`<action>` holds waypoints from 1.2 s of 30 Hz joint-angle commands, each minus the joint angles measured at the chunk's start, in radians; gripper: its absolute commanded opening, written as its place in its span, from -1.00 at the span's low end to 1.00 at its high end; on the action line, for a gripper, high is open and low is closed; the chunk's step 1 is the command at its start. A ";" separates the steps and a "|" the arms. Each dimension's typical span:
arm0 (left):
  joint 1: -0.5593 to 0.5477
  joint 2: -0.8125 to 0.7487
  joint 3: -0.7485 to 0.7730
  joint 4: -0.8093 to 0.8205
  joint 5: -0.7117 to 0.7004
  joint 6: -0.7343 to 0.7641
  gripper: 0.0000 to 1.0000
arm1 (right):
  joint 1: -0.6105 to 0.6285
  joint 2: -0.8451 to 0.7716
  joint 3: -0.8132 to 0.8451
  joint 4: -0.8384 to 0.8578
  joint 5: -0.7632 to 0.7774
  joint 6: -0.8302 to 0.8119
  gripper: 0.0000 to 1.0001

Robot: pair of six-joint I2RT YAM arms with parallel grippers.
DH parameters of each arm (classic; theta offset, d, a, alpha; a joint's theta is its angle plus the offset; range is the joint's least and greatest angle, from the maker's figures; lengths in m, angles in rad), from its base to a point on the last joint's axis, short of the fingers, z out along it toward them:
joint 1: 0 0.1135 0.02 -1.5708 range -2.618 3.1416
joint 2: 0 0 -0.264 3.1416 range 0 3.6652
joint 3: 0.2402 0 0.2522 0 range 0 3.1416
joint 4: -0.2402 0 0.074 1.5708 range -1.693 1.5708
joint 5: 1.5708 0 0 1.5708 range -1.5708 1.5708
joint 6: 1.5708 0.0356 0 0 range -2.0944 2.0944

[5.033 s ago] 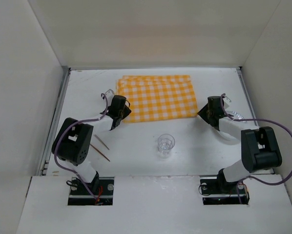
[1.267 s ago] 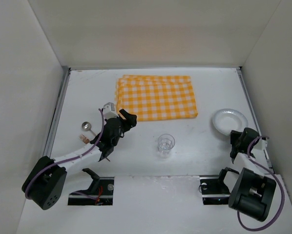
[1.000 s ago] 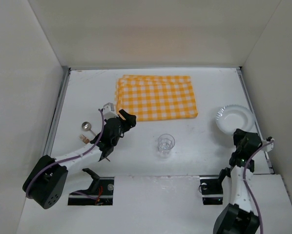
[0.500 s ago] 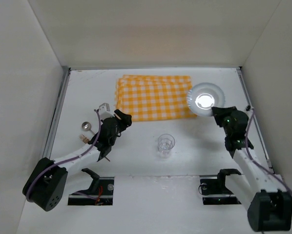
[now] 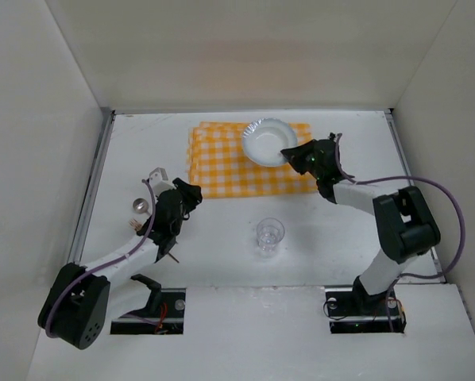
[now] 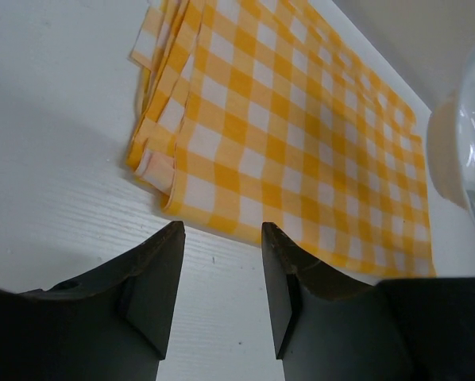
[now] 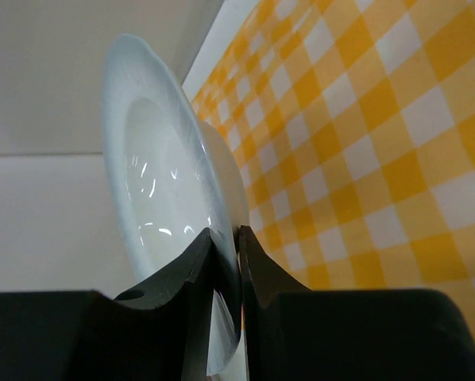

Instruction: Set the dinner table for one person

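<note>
My right gripper [image 5: 295, 154] is shut on the rim of a white plate [image 5: 267, 141] and holds it over the orange-and-white checked cloth mat [image 5: 222, 167]. In the right wrist view the plate [image 7: 154, 198] stands on edge between my fingers, the mat [image 7: 364, 135] beyond it. My left gripper [image 5: 191, 192] is open and empty, low over the white dinner table [image 5: 333, 230] just short of the mat's near left corner [image 6: 162, 171]. A clear glass [image 5: 269, 235] stands on the table in front of the mat. A spoon [image 5: 137, 205] lies left of my left arm.
A fork lies partly under my left arm. White walls enclose the table on the left, back and right. Metal edge strips [image 5: 94, 178] run along the table's sides.
My right gripper has picked the plate up from the right side of the table and carried it left and back, over the mat. My left gripper has drawn slightly back to the left.
</note>
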 commanded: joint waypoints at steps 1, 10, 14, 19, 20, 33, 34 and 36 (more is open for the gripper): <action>0.014 -0.026 -0.011 0.021 -0.006 0.004 -0.17 | 0.022 0.057 0.116 0.167 -0.025 0.054 -0.91; 0.016 -0.013 -0.010 0.021 -0.003 0.004 -0.16 | 0.062 0.199 0.256 0.021 -0.020 0.014 -0.90; 0.017 0.003 -0.005 0.024 -0.003 0.004 -0.16 | 0.068 0.245 0.265 -0.026 -0.010 0.002 -0.88; 0.014 0.003 -0.005 0.024 -0.003 0.004 -0.15 | 0.074 0.287 0.245 -0.040 0.007 0.000 -0.82; 0.014 0.001 -0.007 0.024 -0.004 0.004 -0.15 | 0.074 0.292 0.241 -0.043 0.009 0.000 -0.77; 0.007 -0.011 -0.007 0.021 -0.012 0.005 -0.15 | 0.087 0.109 0.157 -0.244 0.154 -0.155 0.63; 0.008 -0.016 -0.008 0.021 -0.012 0.005 -0.14 | 0.087 0.082 0.134 -0.257 0.167 -0.169 0.63; 0.008 -0.025 -0.011 0.020 -0.012 0.005 -0.14 | 0.087 0.013 0.078 -0.273 0.185 -0.196 0.64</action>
